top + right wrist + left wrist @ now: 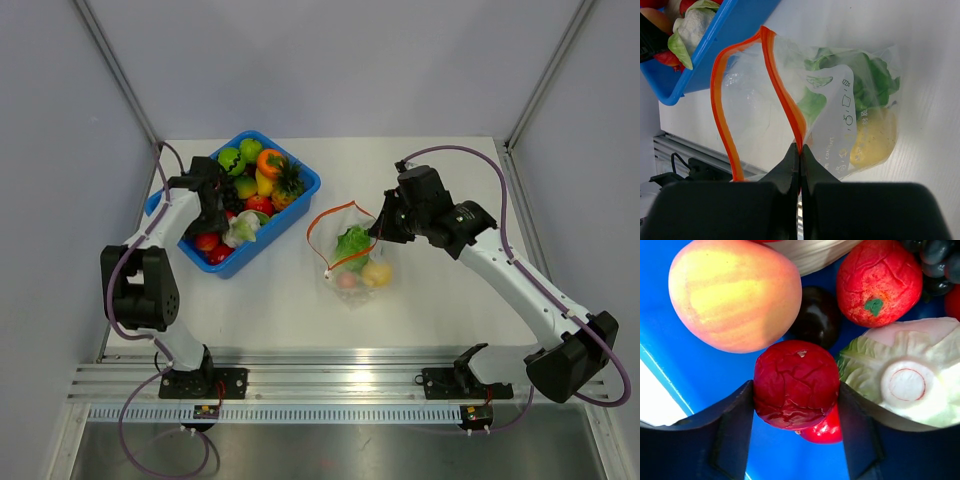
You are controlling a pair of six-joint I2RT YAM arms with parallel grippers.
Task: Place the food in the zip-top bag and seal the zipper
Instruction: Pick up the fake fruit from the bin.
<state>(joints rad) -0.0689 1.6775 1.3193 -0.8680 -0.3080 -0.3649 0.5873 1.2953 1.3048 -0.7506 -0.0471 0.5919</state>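
My white table (430, 300) carries two things. A blue plastic bin (285, 222) sits at the rear left. A clear zip-top bag (335, 235) lies near the middle, right of the bin and apart from it, its filled lower end resting on the tabletop.

A white table (280, 315) fills the middle of the scene, matt and evenly lit, with only soft, short shadows on it. Plain pale grey walls close it in: a far wall (330, 60), a left wall (50, 150) and a right wall (590, 170). Slim metal posts, the left post (116, 70) and the right post (551, 70), rise at the far corners. Along the near edge runs a slotted aluminium rail (340, 375), nearer still a toothed strip (340, 412), then a dull grey metal surface (350, 450).
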